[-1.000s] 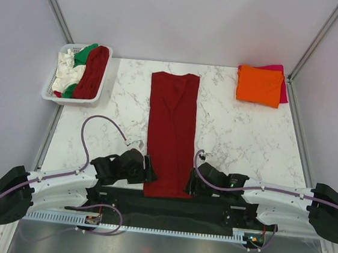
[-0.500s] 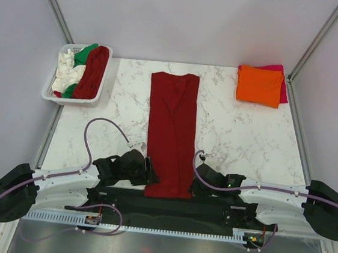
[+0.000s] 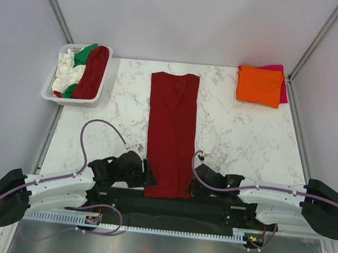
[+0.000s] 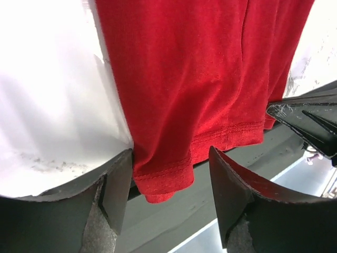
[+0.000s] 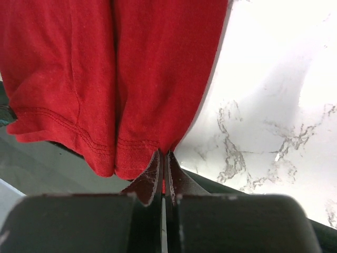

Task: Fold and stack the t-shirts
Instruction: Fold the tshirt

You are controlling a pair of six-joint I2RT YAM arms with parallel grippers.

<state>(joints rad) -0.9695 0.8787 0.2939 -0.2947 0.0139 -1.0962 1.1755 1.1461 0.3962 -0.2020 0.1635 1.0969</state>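
**While the right gripper (image 3: 191,188) pinches the hem, the left gripper (image 3: 147,175) stands spread around it**

Where the marble table (image 3: 241,134) lies in the top view, a dark red t-shirt (image 3: 170,132) runs as a long narrow strip down its middle. The strip has its collar end toward 12 o'clock and its hem at 6 o'clock, and both long sides are folded in. The hem reaches the table's near edge and hangs slightly over the black base rail (image 3: 166,206).

The left gripper sits at the hem's 7 o'clock corner. In its wrist view its fingers (image 4: 113,195) are apart with the doubled hem corner lying between them. The left finger is against the cloth's edge and the right finger stands clear of it.

The right gripper sits at the hem's 5 o'clock corner. Its wrist view shows the two fingers pressed together, with a sliver of red cloth caught between their tips at the folded edge.

At 10 o'clock a white lattice basket (image 3: 51,84) hangs partly off the table's left side. It holds a second dark red t-shirt (image 3: 93,73), a white t-shirt (image 3: 64,73) and a green t-shirt (image 3: 85,51), all crumpled together. At 2 o'clock, well apart from the strip, a folded orange t-shirt (image 3: 259,84) lies on a folded magenta-pink t-shirt (image 3: 285,90). Only the upper and right edges of the pink one show.
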